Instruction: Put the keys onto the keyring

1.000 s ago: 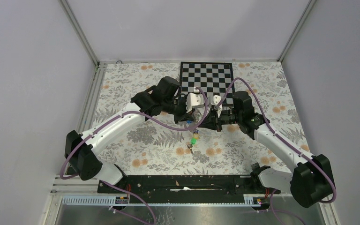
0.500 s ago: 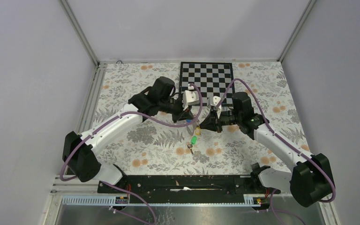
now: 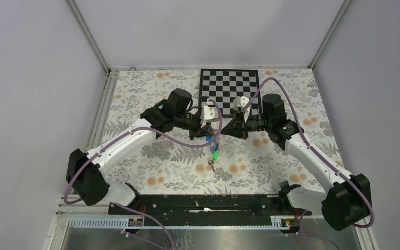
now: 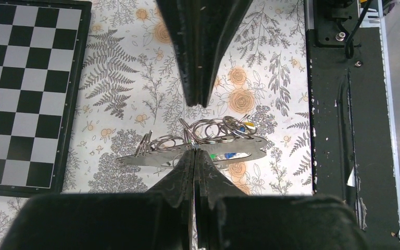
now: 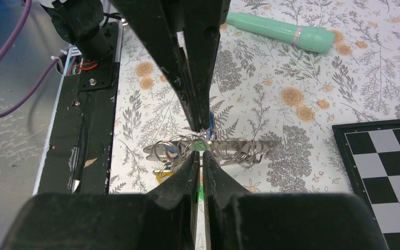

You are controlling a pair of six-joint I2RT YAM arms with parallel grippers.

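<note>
My left gripper (image 3: 207, 135) is shut, and its tips (image 4: 195, 151) pinch a bunch of thin silvery rings (image 4: 216, 127) on a flat grey metal strip. Small key heads show among the rings: blue (image 3: 209, 139), green (image 3: 215, 155) and yellow (image 5: 164, 177). I cannot tell whether the green one hangs or lies on the cloth. My right gripper (image 3: 225, 130) is shut and faces the left one from a short gap. Its tips (image 5: 200, 153) are close to the same bunch (image 5: 234, 148). A tiny ring with a dark stem (image 3: 210, 166) lies on the cloth below.
A chessboard (image 3: 229, 83) lies behind both grippers on the floral cloth. A long mint-green piece (image 5: 281, 31) lies on the cloth in the right wrist view. The black base rail (image 3: 203, 203) runs along the near edge. Purple cables loop over both arms.
The grippers were close together at the keys half a second ago. Now the right one has moved up a little. The left one has stayed almost in place with the bunch.
</note>
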